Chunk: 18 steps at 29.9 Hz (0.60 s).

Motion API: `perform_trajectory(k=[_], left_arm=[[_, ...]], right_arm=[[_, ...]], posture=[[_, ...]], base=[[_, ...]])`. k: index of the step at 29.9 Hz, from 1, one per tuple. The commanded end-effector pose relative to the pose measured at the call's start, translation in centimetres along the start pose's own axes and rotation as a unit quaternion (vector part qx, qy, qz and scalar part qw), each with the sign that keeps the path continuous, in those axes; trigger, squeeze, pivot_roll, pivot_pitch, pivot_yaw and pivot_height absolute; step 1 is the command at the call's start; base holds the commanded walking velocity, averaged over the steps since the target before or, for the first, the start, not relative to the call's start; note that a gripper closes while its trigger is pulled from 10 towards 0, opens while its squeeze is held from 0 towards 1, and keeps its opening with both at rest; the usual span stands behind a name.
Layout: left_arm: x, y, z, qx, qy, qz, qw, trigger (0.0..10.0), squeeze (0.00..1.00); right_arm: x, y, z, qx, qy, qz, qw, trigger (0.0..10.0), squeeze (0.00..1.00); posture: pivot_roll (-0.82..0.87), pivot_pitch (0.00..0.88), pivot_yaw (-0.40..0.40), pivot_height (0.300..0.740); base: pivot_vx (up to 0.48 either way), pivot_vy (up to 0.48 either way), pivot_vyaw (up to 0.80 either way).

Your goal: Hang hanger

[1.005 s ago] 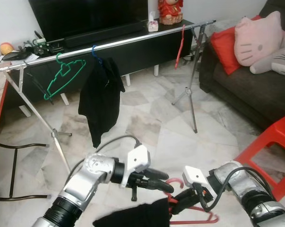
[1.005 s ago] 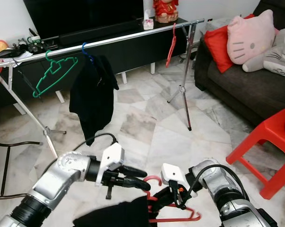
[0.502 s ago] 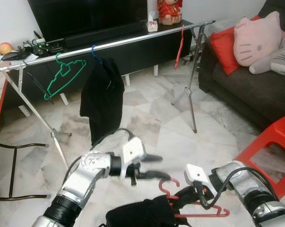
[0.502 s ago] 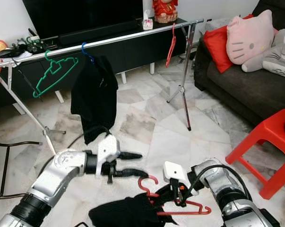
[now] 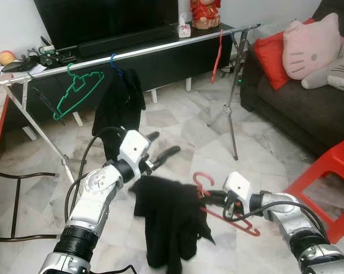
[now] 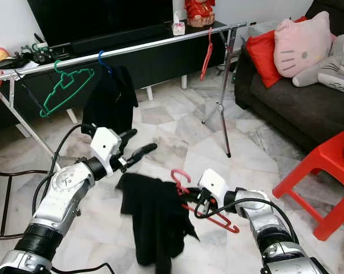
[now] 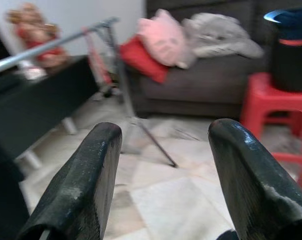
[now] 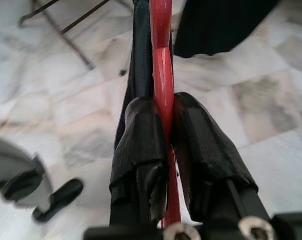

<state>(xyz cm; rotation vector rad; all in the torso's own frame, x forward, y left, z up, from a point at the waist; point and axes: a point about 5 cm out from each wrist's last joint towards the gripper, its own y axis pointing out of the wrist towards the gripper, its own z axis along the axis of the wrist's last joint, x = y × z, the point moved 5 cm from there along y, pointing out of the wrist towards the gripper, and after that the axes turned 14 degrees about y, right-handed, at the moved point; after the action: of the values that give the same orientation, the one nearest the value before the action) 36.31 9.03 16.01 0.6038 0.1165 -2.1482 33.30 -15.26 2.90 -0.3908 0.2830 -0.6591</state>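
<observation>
Marble floor [image 5: 177,142] fills the middle ground, crossed at the far side by a silver clothes rail [image 5: 132,52] on tripod legs, with a dark sofa [image 5: 308,108] at the right and a red stool [image 5: 331,177] near it. On the rail we see a green hanger [image 5: 75,88], a black garment on a blue hook [image 5: 121,105] and, at the far right, a second red hanger [image 5: 218,51].

Near us, the right gripper [image 5: 209,198] has its jaws clamped on the red hanger [image 5: 229,214] just below the hook; the right wrist view shows both fingers [image 8: 140,145] pressing the red bar from either side. A black shirt [image 5: 169,220] hangs from this hanger, draping down toward the floor. We judge the grip near the neck keeps the hook [image 5: 203,180] free and upright for reaching over the rail.

The left gripper [image 5: 160,149] is held to the left of the shirt, jaws apart and holding nothing, its fingers pointing toward the sofa side; it appears clear of the garment so the load hangs on the right arm alone.

The hanger is well short of the rail, so hanging is not yet done.
</observation>
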Motion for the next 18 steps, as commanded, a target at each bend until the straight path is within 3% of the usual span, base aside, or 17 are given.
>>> perform_trajectory(k=[1, 6, 8, 10, 15, 16, 17, 18], left_arm=[[-1.9, -0.3, -0.5, -0.017, 0.016, 0.061, 0.998, 10.0, 0.0], [-2.9, -1.0, -1.4, -0.041, 0.011, 0.127, 0.991, 10.0, 0.0], [-2.9, -1.1, -1.6, -0.044, 0.011, 0.131, 0.99, 10.0, 0.0], [-2.6, -1.8, -2.6, -0.065, 0.003, 0.152, 0.986, 10.0, 0.0], [-2.6, -1.8, -2.8, -0.068, 0.006, 0.161, 0.985, 10.0, 0.0], [-1.8, -1.8, -3.2, -0.08, 0.001, 0.177, 0.981, 10.0, 0.0], [-1.8, -1.8, -3.2, -0.08, 0.001, 0.177, 0.981, 10.0, 0.0], [-0.6, -1.8, -3.7, -0.096, -0.009, 0.197, 0.976, 10.0, 0.0]], right_arm=[[1.0, 0.2, 2.0, 0.052, -0.002, -0.042, 0.998, 0.0, 0.0], [1.5, 0.5, 3.4, 0.085, -0.002, -0.077, 0.993, 0.0, 0.0], [1.4, 0.6, 3.5, 0.088, -0.003, -0.076, 0.993, 0.0, 0.0], [1.9, 0.8, 5.0, 0.118, 0.001, -0.099, 0.988, 0.0, 0.0], [2.0, 0.8, 5.2, 0.122, 0.001, -0.107, 0.987, 0.0, 0.0], [2.2, 1.2, 6.6, 0.145, 0.0, -0.127, 0.981, 0.0, 0.0], [2.2, 1.2, 6.6, 0.145, 0.0, -0.127, 0.981, 0.0, 0.0], [2.2, 1.7, 8.6, 0.18, 0.002, -0.143, 0.973, 0.0, 0.0]], posture=[[-0.19, 0.0, 0.072, 0.74], [-0.19, 0.0, 0.074, 0.74], [-0.19, 0.0, 0.074, 0.74], [-0.19, 0.0, 0.073, 0.74], [-0.19, 0.0, 0.073, 0.74], [-0.19, 0.0, 0.073, 0.74], [-0.19, 0.0, 0.073, 0.74], [-0.19, 0.0, 0.072, 0.74]], base=[[0.0, 0.0, 0.0], [0.0, 0.0, 0.0], [0.0, 0.0, 0.0], [0.0, 0.0, 0.0], [0.0, 0.0, 0.0], [0.0, 0.0, 0.0], [0.0, 0.0, 0.0], [0.0, 0.0, 0.0]])
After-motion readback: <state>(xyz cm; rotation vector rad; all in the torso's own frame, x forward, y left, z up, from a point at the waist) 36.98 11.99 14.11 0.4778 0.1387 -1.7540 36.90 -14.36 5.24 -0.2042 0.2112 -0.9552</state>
